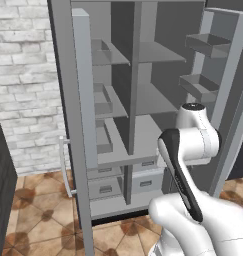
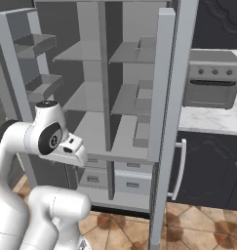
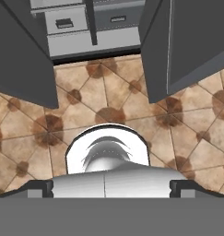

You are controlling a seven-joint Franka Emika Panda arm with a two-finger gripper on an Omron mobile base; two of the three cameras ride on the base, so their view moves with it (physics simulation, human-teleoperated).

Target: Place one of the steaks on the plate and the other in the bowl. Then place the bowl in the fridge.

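The fridge [image 1: 143, 135] [image 2: 90, 129] stands open right in front of me, with bare grey shelves and four drawers [image 3: 72, 41] at its bottom. My arm is folded up before it, and the hand faces down at the tiled floor [image 3: 109, 97]. My gripper [image 3: 111, 190] is open, its dark fingertips [image 3: 39, 189] far apart at the bottom of the hand view with nothing between them. The steaks, the plate and the bowl are out of view.
Both fridge doors are swung out, one on each side [image 1: 75, 100] [image 2: 168, 97], and they narrow the way in. An oven [image 2: 210, 88] sits on a marble counter [image 2: 212, 122] above dark cabinets [image 2: 207, 166] to the right. A brick wall [image 1: 23, 75] is at left.
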